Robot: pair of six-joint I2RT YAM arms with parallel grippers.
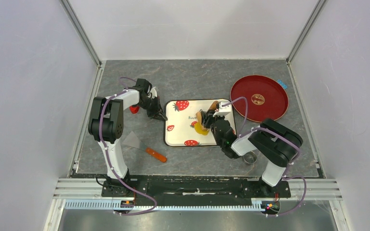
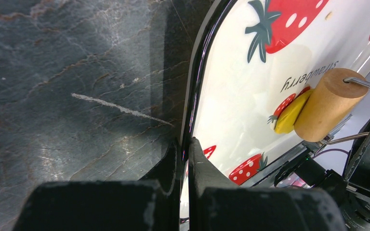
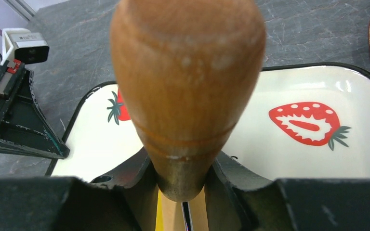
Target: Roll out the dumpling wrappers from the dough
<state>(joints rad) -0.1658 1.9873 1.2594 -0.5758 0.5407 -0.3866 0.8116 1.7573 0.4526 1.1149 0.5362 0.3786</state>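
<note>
The strawberry-print tray (image 1: 183, 131) lies flat on the dark stone table (image 1: 125, 86). The left pincer (image 2: 185, 144) is pressed together on the tray's left rim, one finger (image 2: 171, 166) outside the black edge and the other inside it. The right pincer (image 3: 183, 185) reaches in over the tray's right half and pinches the narrow neck of the roller's wooden handle (image 3: 188, 86). The roller's drum (image 2: 328, 103) sits low over the tray near its middle, with its side touching the dough (image 2: 289, 114). The dough is a small, thick yellow piece lying on the tray just left of the drum, beside a strawberry print. A red plate (image 1: 259, 98) sits off the tray's far right corner. A scraper (image 1: 147, 149) with an orange handle lies off the near left corner, and a metal ring (image 1: 249, 158) lies off the near right corner.
</note>
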